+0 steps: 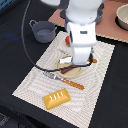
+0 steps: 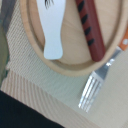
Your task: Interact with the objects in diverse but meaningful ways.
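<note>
My gripper (image 1: 75, 64) hangs low over a round wooden board (image 1: 72, 71) on the striped placemat (image 1: 35, 80); the white arm hides its fingers, and none show in the wrist view. On the wooden board (image 2: 70, 55) lie a pale flat piece (image 2: 50, 25) and a brown sausage (image 2: 90, 25) with dark stripes, side by side. The pale flat piece (image 1: 64, 60) peeks out beside the arm in the exterior view. A yellow scored bread loaf (image 1: 56, 98) rests near the mat's front edge. A small grey handled pot (image 1: 43, 31) stands off the mat, at the back on the exterior view's left.
A fork (image 1: 64, 80) with an orange handle lies just in front of the board; its tines (image 2: 92, 90) rest on the mat. A pale bowl (image 1: 122, 17) sits on a pinkish mat (image 1: 107, 32) at the back right. A black cable (image 1: 27, 40) loops across the dark table.
</note>
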{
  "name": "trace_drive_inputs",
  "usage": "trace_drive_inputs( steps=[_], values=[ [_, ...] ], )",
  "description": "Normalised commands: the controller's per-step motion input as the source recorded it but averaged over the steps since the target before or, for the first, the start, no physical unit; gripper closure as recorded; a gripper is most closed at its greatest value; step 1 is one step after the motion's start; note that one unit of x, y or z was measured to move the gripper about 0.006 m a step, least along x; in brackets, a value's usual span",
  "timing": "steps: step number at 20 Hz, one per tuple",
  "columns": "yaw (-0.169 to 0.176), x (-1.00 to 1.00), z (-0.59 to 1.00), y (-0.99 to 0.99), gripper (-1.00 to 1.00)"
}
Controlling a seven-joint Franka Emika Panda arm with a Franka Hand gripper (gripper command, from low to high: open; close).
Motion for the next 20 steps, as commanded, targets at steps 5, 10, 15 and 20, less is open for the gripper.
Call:
trace_drive_inputs(
  steps=[5,10,15,20],
  values=[
    [0.004,0.11,0.26,-0.51,-1.00],
    [0.000,0.13,0.08,-0.69,-1.00],
    [0.000,0.25,0.06,-0.79,-1.00],
    [0.000,0.42,0.01,-0.80,-1.00]
  ],
)
